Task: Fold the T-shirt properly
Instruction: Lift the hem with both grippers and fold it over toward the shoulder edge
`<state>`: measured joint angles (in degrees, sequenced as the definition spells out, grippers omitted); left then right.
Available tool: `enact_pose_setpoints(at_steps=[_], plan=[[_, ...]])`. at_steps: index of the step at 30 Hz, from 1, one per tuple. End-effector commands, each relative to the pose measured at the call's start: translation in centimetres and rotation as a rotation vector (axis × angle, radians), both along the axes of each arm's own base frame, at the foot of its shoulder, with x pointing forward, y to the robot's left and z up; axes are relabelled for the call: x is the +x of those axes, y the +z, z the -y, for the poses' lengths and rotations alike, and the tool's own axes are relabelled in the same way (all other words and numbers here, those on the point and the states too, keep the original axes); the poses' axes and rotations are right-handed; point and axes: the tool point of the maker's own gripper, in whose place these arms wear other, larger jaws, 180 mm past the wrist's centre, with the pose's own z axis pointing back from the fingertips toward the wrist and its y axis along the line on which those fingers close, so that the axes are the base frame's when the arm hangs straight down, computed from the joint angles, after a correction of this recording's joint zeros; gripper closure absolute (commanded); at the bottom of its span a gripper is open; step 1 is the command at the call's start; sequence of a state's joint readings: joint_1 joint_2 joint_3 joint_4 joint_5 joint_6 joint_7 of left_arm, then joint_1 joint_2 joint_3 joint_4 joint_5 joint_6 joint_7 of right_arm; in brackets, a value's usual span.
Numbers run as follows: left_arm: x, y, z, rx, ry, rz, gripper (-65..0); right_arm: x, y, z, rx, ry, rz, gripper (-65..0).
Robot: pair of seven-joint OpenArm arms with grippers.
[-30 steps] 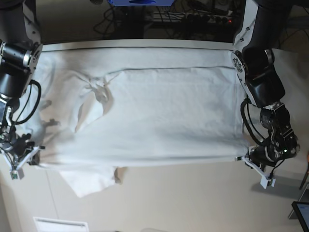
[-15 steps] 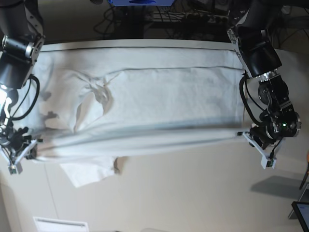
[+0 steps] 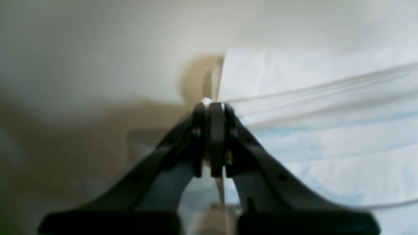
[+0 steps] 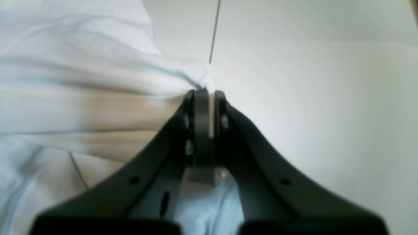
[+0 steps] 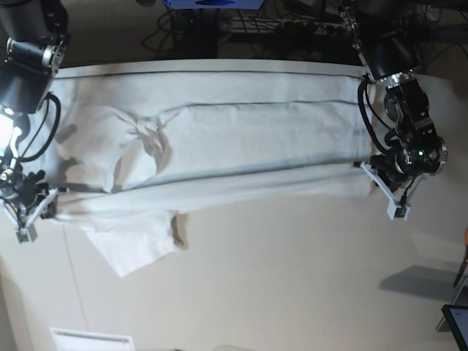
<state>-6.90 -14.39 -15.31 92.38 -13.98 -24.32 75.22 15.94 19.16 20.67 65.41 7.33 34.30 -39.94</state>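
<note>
The white T-shirt [image 5: 241, 139] lies stretched across the table, its collar [image 5: 150, 139] bunched at left of centre. Its near hem edge is held taut between both grippers and lies over the shirt's middle. My left gripper [image 5: 365, 167] is at the shirt's right end, shut on a corner of cloth [image 3: 294, 98]; its jaws [image 3: 212, 107] meet with fabric pinched between them. At the left end my right gripper [image 5: 51, 196] is shut on the other corner [image 4: 205, 93], where the T-shirt [image 4: 81, 65] fans out rightward. One sleeve [image 5: 135, 245] lies loose toward the front.
The off-white tabletop [image 5: 292, 278] stretches in front of the shirt, with a seam line [image 4: 214, 32] near the right gripper. Cables and a blue object [image 5: 212, 4] sit beyond the far edge. A dark device [image 5: 457, 325] is at the front right, a white label [image 5: 91, 340] at front left.
Both grippers have carried the shirt's near edge away from the front toward the far side, so the folded edge now lies higher over the shirt. The loose sleeve has trailed along.
</note>
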Motion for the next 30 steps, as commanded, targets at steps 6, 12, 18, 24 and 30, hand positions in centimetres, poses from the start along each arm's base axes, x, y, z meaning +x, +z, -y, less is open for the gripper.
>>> enact_pose_setpoints(at_steps=[6,12,18,24,30], plan=[[0.2,1.0,-1.3,0.050,0.013,0.008,0.0,0.0,0.8,0.9,-0.027,-0.024,0.027,-1.7],[0.5,1.3,-1.3,0.050,0.013,0.020,0.0,-0.3,3.6,0.6,-0.100,0.003,0.081,-16.7],[1.0,1.6,-1.3,0.056,0.008,0.056,0.0,-0.6,9.1,1.4,-0.184,-0.041,0.173,-32.1],[0.9,1.0,-0.4,0.036,0.005,0.050,0.0,0.0,12.6,1.4,-0.199,-0.106,0.214,-32.2],[1.1,1.1,-0.3,0.033,0.005,0.056,0.0,1.6,13.0,-1.1,-0.166,-0.060,0.265,-32.4]])
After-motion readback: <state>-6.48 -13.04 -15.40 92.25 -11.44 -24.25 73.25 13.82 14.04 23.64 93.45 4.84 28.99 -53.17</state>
